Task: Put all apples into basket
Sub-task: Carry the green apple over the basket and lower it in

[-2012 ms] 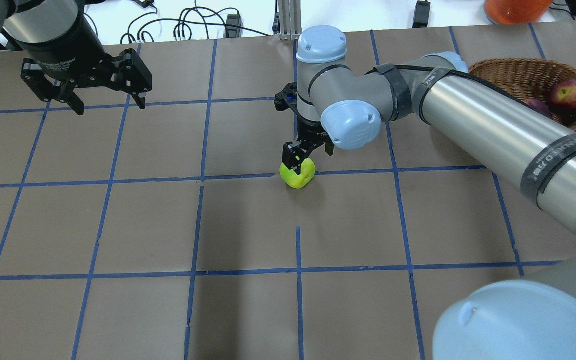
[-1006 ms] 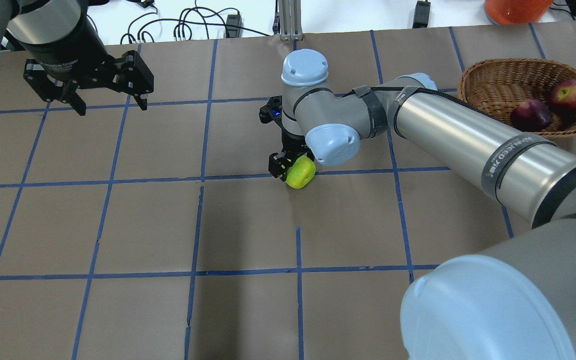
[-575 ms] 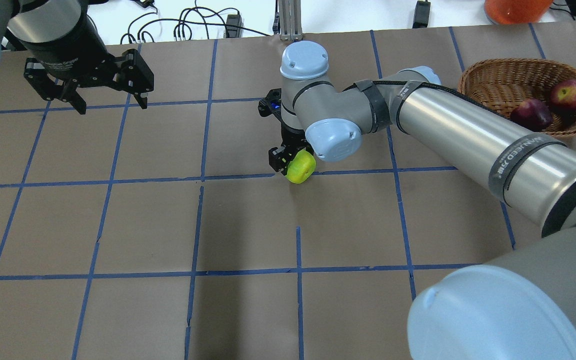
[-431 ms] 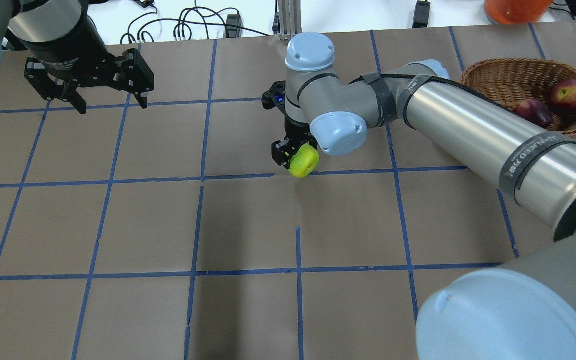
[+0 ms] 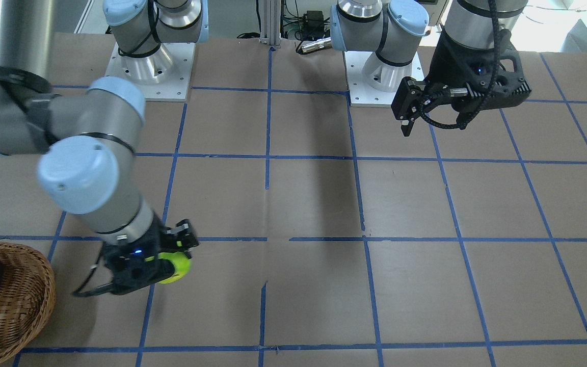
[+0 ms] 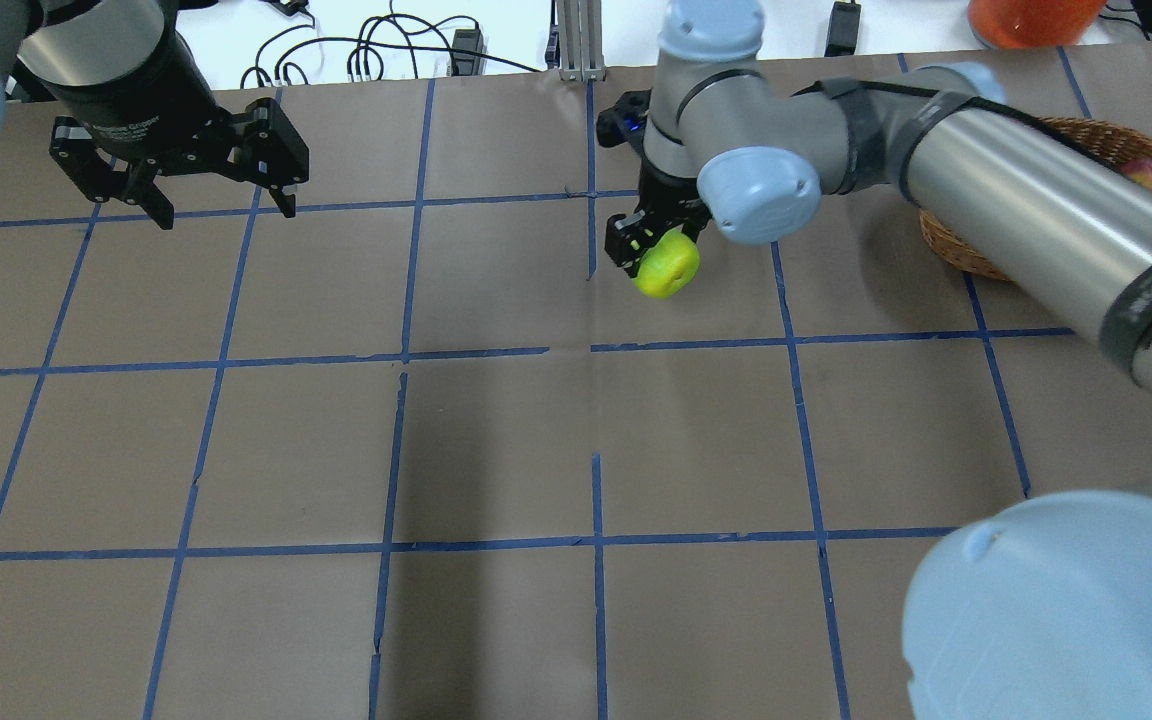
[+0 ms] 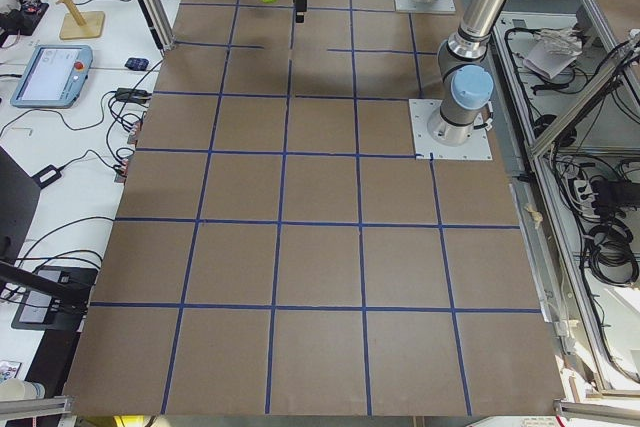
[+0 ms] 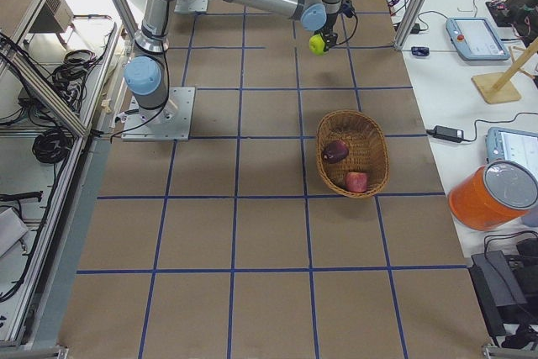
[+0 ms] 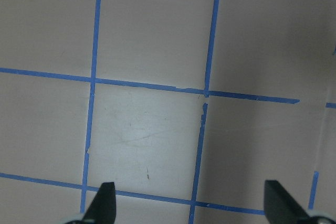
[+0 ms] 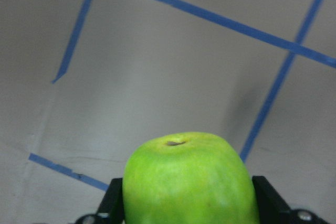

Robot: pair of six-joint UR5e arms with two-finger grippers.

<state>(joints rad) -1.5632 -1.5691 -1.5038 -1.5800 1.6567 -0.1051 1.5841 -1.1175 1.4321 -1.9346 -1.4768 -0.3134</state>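
Observation:
My right gripper [image 6: 658, 262] is shut on the bright green apple [image 6: 669, 271] and holds it above the table, left of the basket. The apple also shows in the front view [image 5: 177, 268], the right side view [image 8: 317, 43] and the right wrist view [image 10: 191, 182], between the fingers. The wicker basket [image 8: 380, 142] holds the red apple [image 8: 356, 181] and the maroon apple [image 8: 335, 151]. In the overhead view the right arm hides most of the basket [image 6: 948, 246]. My left gripper [image 6: 222, 206] is open and empty at the far left.
An orange bucket [image 8: 496, 195] stands beyond the basket, off the table. Cables [image 6: 366, 50] and an aluminium post [image 6: 576, 40] lie along the far edge. Both arm bases [image 5: 143, 63] sit at the robot's side of the brown, blue-taped table [image 6: 496, 450].
My right gripper closed on the green apple, lifted it off the table and carried it up and to the right, toward the basket. The left gripper has stayed put.

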